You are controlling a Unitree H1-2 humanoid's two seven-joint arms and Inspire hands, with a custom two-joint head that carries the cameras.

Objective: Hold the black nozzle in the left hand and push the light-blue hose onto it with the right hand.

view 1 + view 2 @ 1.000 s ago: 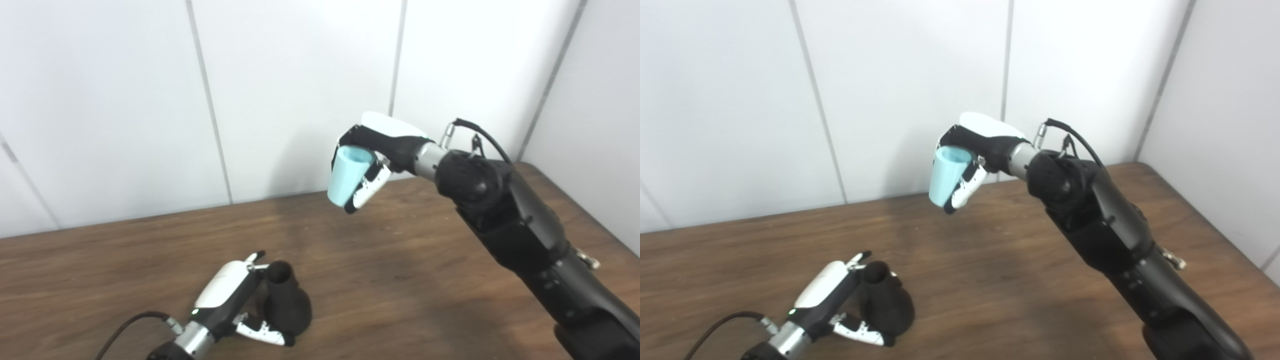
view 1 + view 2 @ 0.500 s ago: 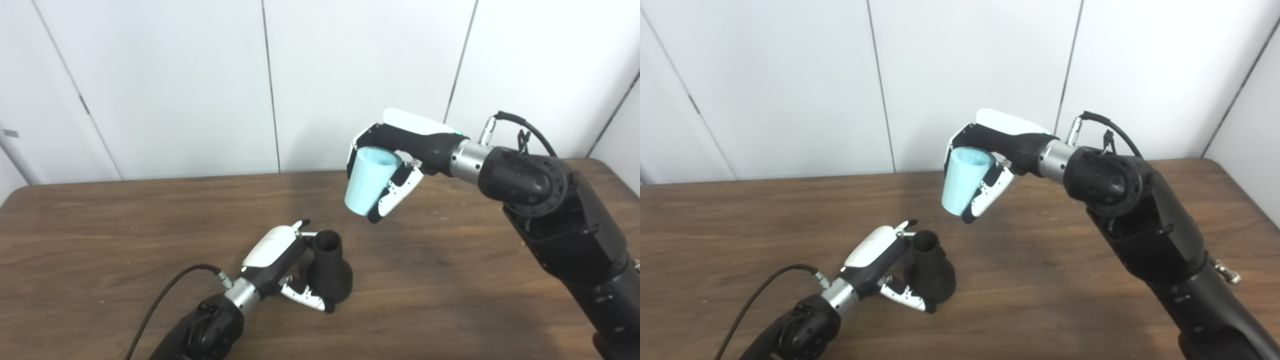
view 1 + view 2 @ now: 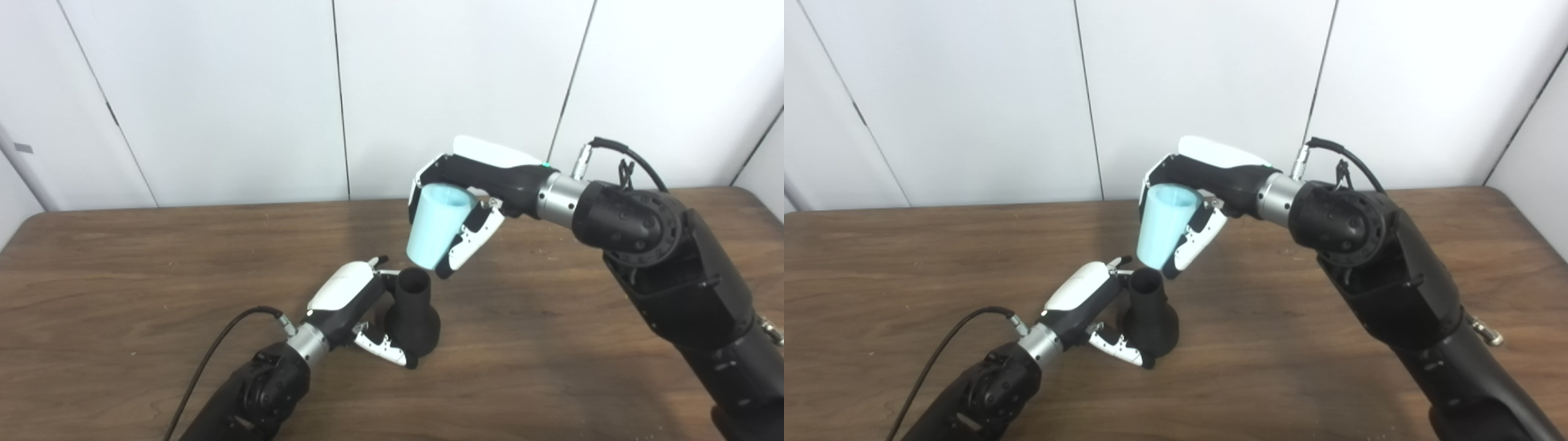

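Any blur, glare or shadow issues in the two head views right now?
Left eye view: sharp and evenly lit; black nozzle shows little surface detail, light-blue hose crisp in the right robot hand. Right eye view: also sharp; soft shadows on the table beside the left robot hand; no strong glare.

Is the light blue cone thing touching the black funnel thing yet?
Cannot tell. In both eye views the light-blue tapered hose piece's narrow end meets the open top of the black flared nozzle, with no table showing between them; overlap could be depth.
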